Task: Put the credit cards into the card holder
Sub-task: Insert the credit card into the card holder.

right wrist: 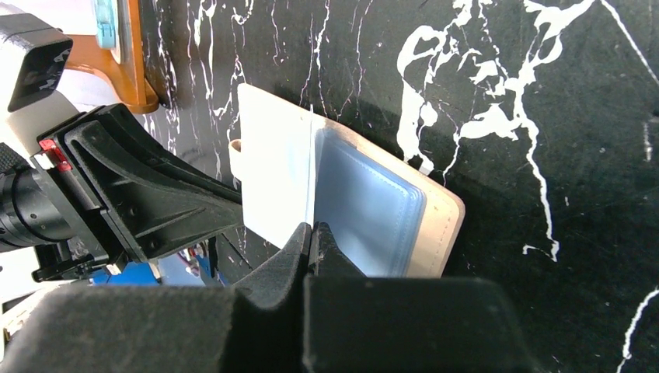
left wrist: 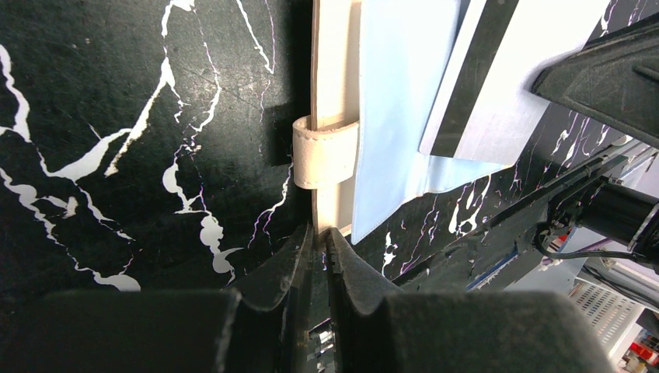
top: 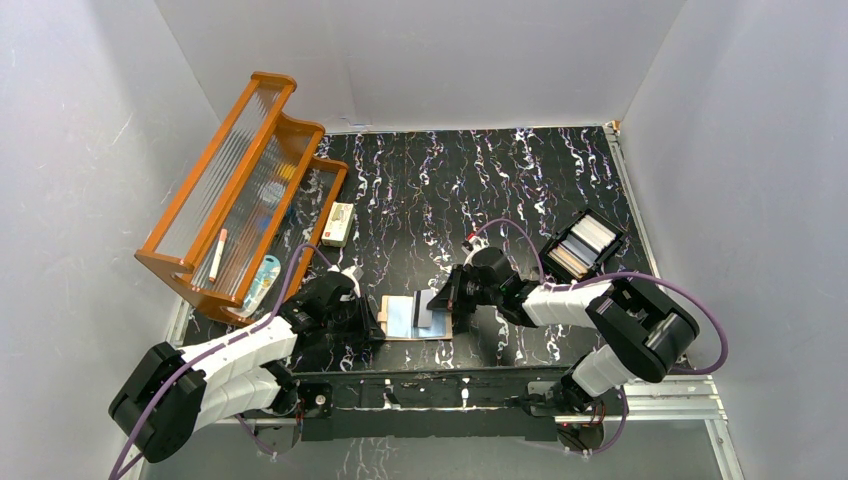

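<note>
The tan card holder (top: 442, 331) lies open on the black marbled table, its clear bluish pockets (right wrist: 365, 203) facing up. My left gripper (top: 374, 322) is slightly open around the holder's left edge (left wrist: 334, 78), just below the snap tab (left wrist: 325, 151). My right gripper (top: 450, 300) is shut on a white credit card (top: 425, 307) with a black stripe (left wrist: 474, 74), held tilted over the pockets. In the right wrist view the card (right wrist: 276, 179) stands on the holder's middle, pinched at its near edge between the fingertips (right wrist: 312, 227).
An orange wooden rack (top: 240, 190) stands at the back left, with a small white box (top: 338, 223) beside it. A black compartment tray (top: 583, 243) holding several cards sits at the right. White walls close in the table.
</note>
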Tool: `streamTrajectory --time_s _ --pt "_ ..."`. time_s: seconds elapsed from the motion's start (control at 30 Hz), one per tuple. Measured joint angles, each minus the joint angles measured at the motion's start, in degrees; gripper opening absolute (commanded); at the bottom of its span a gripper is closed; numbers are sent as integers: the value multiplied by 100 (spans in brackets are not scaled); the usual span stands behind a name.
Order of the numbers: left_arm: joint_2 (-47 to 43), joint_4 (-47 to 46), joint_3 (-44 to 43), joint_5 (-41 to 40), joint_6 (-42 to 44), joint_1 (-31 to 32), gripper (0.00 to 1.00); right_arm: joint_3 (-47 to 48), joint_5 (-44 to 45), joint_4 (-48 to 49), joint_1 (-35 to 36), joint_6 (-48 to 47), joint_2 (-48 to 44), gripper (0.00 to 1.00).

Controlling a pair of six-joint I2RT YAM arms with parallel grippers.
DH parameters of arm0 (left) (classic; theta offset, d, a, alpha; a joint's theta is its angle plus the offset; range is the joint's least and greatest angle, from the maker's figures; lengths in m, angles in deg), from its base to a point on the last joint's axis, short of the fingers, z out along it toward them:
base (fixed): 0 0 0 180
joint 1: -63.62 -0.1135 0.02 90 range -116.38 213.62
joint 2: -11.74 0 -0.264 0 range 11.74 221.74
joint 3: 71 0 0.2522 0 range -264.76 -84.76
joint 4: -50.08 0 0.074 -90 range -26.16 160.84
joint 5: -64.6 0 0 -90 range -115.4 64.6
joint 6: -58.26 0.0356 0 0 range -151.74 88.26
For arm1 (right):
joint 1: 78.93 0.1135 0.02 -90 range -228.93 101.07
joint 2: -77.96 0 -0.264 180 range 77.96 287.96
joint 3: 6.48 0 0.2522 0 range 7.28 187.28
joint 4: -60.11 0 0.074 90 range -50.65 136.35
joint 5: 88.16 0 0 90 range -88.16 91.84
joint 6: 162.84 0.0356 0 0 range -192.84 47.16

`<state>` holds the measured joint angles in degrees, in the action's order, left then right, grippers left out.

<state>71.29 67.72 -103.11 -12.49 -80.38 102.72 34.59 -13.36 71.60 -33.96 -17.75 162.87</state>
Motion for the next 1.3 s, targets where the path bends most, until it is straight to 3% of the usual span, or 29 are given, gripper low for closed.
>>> streamTrajectory --time_s 1.3 --pt "68 -46 0 9 -44 0 10 -190 -802 1143 15 664 861 0"
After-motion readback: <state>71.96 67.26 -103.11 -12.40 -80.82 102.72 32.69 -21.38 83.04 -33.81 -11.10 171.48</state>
